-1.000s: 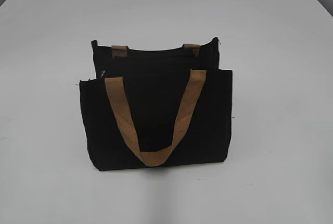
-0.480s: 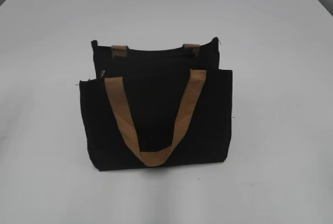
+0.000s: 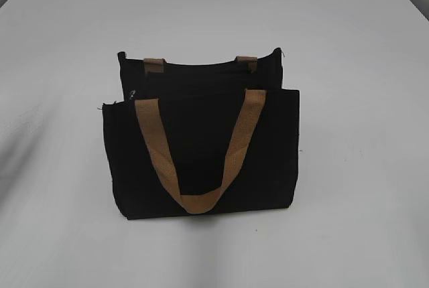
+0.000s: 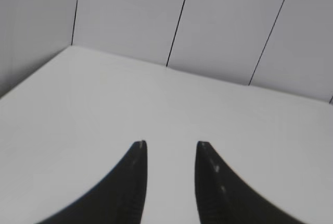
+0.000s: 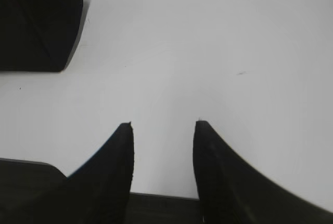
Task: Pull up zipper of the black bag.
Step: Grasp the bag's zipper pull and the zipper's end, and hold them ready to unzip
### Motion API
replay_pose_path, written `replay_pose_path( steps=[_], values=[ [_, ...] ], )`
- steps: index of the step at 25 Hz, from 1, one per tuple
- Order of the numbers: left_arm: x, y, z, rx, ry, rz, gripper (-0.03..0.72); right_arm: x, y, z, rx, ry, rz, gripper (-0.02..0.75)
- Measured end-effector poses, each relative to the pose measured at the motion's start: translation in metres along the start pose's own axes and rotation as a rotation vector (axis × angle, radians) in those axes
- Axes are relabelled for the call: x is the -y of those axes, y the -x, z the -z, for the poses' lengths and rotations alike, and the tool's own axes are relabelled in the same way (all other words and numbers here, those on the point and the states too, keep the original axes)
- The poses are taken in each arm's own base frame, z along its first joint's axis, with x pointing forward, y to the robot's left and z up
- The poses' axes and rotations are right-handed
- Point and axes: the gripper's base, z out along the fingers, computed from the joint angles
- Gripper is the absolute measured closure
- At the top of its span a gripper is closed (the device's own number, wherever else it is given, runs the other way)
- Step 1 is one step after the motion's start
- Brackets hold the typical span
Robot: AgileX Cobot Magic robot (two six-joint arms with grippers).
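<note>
Lying flat at the middle of the white table (image 3: pixel 362 67): black bag (image 3: pixel 201 147), long axis running left to right, mouth edge toward the far side, base toward the camera. Draped down the front panel, a tan strap (image 3: pixel 201 154) in a U. Near the upper left corner, by the mouth, a small silver zipper (image 3: pixel 132 94) pull, too tiny to read its direction. Held apart over bare table, gripping nothing: left tool (image 4: pixel 170 145) and right tool (image 5: pixel 163 125), a bag corner at the latter view's upper left.
</note>
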Motion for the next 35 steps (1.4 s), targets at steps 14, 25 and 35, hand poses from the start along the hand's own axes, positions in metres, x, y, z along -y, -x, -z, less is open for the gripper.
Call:
replay_pose_path(
  steps=[14, 25, 35],
  values=[
    [0.023, -0.126, 0.021, -0.373, -0.421, -0.07, 0.447, 0.001, 0.007, -0.013, -0.103, 0.011, -0.01, 0.43],
    [0.038, -0.118, 0.007, -0.294, -0.631, -0.183, 0.186, 0.001, 0.007, -0.013, -0.103, 0.011, -0.008, 0.43],
    [0.068, -0.125, -0.014, -0.308, -0.722, -0.236, 0.191, 0.002, 0.008, -0.016, -0.122, 0.012, -0.01, 0.43]
  ],
)
